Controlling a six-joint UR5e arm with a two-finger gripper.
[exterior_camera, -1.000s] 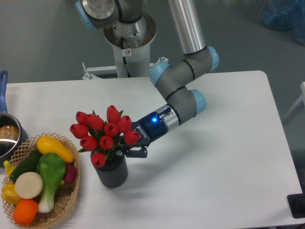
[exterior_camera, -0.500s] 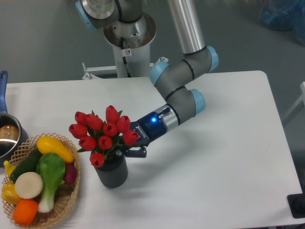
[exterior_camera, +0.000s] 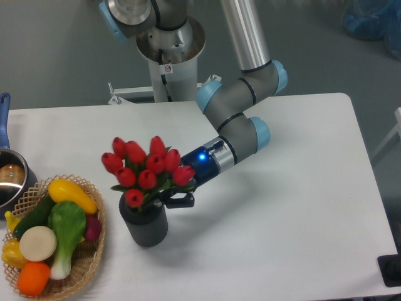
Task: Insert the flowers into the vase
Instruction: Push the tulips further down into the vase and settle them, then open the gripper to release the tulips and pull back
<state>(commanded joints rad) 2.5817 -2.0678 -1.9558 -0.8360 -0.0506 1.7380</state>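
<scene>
The flowers (exterior_camera: pixel 149 170), a bunch of red tulip buds with green leaves, stand with their stems down in the mouth of the vase (exterior_camera: pixel 146 228), a dark grey ribbed cylinder on the white table. The bunch leans a little to the right, toward the arm. My gripper (exterior_camera: pixel 170 198) reaches in from the right at stem height just above the vase's rim, shut on the stems. One dark finger (exterior_camera: pixel 181 200) shows; the rest is hidden behind buds and leaves.
A wicker basket (exterior_camera: pixel 88 263) of toy vegetables sits just left of the vase. A metal pot (exterior_camera: pixel 11 179) with a blue handle is at the left edge. The arm's base column (exterior_camera: pixel 169 63) stands behind the table.
The bunch has shifted right and slightly up, baring more of the vase's left rim. The gripper body has stayed almost in place.
</scene>
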